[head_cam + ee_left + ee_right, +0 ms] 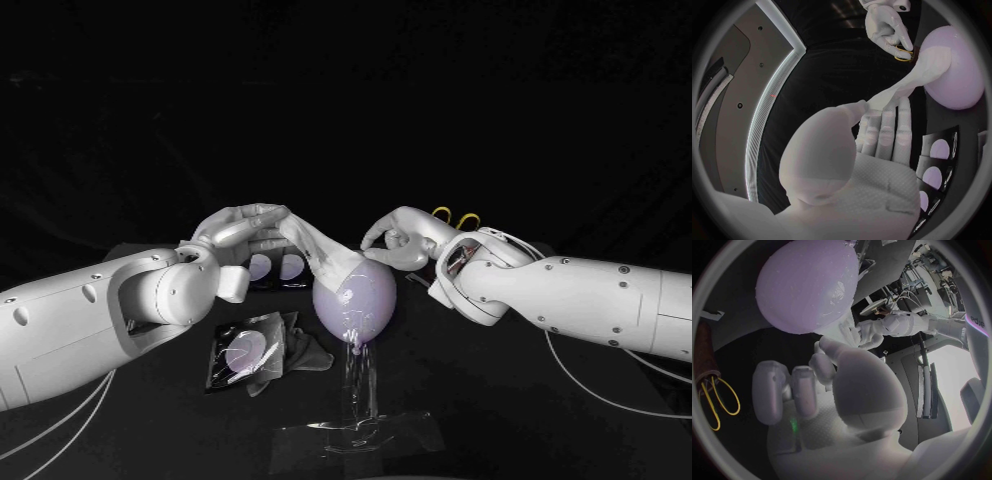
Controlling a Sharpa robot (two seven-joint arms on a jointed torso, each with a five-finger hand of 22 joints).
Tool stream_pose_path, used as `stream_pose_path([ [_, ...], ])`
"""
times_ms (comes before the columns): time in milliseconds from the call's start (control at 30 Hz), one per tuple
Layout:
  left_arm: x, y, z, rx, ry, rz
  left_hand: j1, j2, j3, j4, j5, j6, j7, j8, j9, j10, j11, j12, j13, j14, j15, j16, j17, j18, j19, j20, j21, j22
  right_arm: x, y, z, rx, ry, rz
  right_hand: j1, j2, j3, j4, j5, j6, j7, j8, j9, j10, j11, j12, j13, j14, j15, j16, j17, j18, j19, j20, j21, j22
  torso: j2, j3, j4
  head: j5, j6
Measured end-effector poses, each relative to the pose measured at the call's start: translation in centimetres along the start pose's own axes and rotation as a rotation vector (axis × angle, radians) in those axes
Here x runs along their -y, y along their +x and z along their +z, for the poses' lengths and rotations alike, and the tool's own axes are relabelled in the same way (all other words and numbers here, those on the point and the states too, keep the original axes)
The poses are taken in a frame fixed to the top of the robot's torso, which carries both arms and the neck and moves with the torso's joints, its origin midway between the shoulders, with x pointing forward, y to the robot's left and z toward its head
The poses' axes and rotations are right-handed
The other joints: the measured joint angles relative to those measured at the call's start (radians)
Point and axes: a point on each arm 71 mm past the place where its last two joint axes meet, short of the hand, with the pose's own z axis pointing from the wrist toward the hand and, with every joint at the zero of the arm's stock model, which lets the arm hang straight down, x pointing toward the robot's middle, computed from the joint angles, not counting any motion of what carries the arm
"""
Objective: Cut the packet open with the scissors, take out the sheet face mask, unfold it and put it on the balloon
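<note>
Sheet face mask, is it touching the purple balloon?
Touching. In the left wrist view the sheet face mask, held by the left hand, stretches across and lies flat against the balloon.

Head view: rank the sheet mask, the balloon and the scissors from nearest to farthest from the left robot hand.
1. sheet mask: held by the left robot hand itself.
2. balloon: to that hand's right, at centre.
3. scissors: farthest right, yellow handles behind the right robot hand.
</note>
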Motion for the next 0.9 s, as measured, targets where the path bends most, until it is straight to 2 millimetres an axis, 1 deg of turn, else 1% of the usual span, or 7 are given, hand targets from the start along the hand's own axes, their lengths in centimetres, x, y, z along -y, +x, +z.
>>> stream_pose_path([
  [100,0.0,0.0,0.0,0.000,0.000,0.000,-0.001,-0.001,0.000,0.000,0.000,0.000,0.000,0.000,0.000,0.000,0.000,0.000,0.000,0.000,0.000,0.000,0.000,0.000,0.000,0.000,0.000,0.000,-0.5,0.4,0.4,-0.007,-0.020,-0.010,0.004,0.004,0.007,-0.007,0.000,0.014,-0.007,0.002,0.001,0.030,-0.005,0.060,0.007,0.001,-0.008,0.012,0.000,0.000,-0.002,0.002,0.017,0.000,0.000,0.0000,0.0002,0.000,-0.001],
  [267,0.0,0.1,0.0,-0.002,0.000,0.000,-0.001,-0.001,0.000,0.000,0.000,0.000,0.000,0.000,0.000,0.000,0.000,0.000,0.000,0.000,0.000,0.000,0.000,0.000,0.000,0.000,0.000,0.000,-1.1,0.8,1.1,-0.014,-0.047,-0.031,0.011,0.011,0.007,-0.007,0.000,0.014,-0.007,0.002,0.001,0.043,-0.003,0.091,0.003,0.002,-0.009,0.016,0.001,0.000,-0.002,0.002,0.025,0.000,0.001,0.0000,0.0010,0.000,-0.001],
  [400,0.0,0.1,0.0,-0.003,0.000,0.001,-0.002,-0.002,0.000,0.000,0.000,0.000,0.000,0.000,0.000,0.000,0.000,0.000,0.000,0.000,0.000,0.000,0.000,0.000,0.000,0.000,0.000,0.000,-1.3,1.0,1.6,-0.016,-0.057,-0.049,0.011,0.011,0.007,-0.007,0.000,0.012,-0.005,0.002,-0.003,0.046,-0.004,0.093,0.000,0.002,-0.009,0.018,0.001,0.000,-0.002,0.002,0.025,0.000,0.001,-0.0006,0.0012,0.001,-0.002],
  [467,0.0,0.1,0.0,-0.003,0.000,0.002,-0.004,-0.004,0.002,-0.003,0.000,0.000,0.000,0.000,0.000,0.000,0.000,0.000,0.000,0.000,0.000,0.000,0.000,0.000,0.000,0.000,0.000,0.000,-1.3,1.0,1.8,-0.017,-0.059,-0.056,0.010,0.010,0.007,-0.007,0.000,0.006,0.000,-0.004,-0.006,0.047,-0.005,0.093,0.000,0.002,-0.009,0.018,0.001,0.000,-0.002,0.002,0.025,0.000,0.002,-0.0012,0.0012,0.001,-0.003],
  [533,0.0,0.1,0.0,-0.003,0.000,0.003,-0.004,-0.004,0.003,-0.003,0.000,0.000,0.000,0.000,0.000,0.000,0.000,0.000,0.000,0.000,0.000,0.000,0.000,0.000,0.000,0.000,0.000,0.000,-1.3,1.1,1.9,-0.020,-0.061,-0.062,0.010,0.010,0.007,-0.007,0.000,0.000,-0.002,-0.007,-0.008,0.047,-0.005,0.093,0.000,0.002,-0.009,0.018,0.001,0.000,-0.002,0.001,0.025,0.000,0.002,-0.0017,0.0012,0.002,-0.004],
  [700,0.0,0.1,0.0,-0.004,0.001,0.006,-0.005,-0.005,0.003,-0.003,0.000,0.000,0.000,0.000,0.000,0.000,0.000,0.000,0.000,0.000,0.000,0.000,0.000,0.000,0.000,0.000,0.000,0.000,-1.3,1.2,2.0,-0.036,-0.067,-0.076,-0.001,-0.001,0.006,-0.014,0.000,-0.007,-0.001,-0.018,-0.014,0.049,-0.007,0.093,-0.002,0.002,-0.009,0.018,0.000,0.000,-0.002,0.001,0.025,0.000,0.001,-0.0017,0.0010,0.004,-0.008],
  [900,0.0,0.1,0.0,-0.003,0.002,0.009,-0.004,-0.004,0.003,-0.003,0.000,0.000,0.000,0.000,0.000,0.000,0.000,0.000,0.000,0.000,0.000,0.000,0.001,0.000,0.000,0.000,0.000,0.000,-1.3,1.4,2.0,-0.071,-0.067,-0.093,-0.013,-0.013,0.002,-0.010,0.000,-0.016,0.001,-0.031,-0.022,0.049,-0.007,0.087,-0.001,0.002,-0.009,0.017,0.000,0.000,-0.002,0.001,0.016,0.000,0.000,-0.0013,0.0004,0.004,-0.010],
])
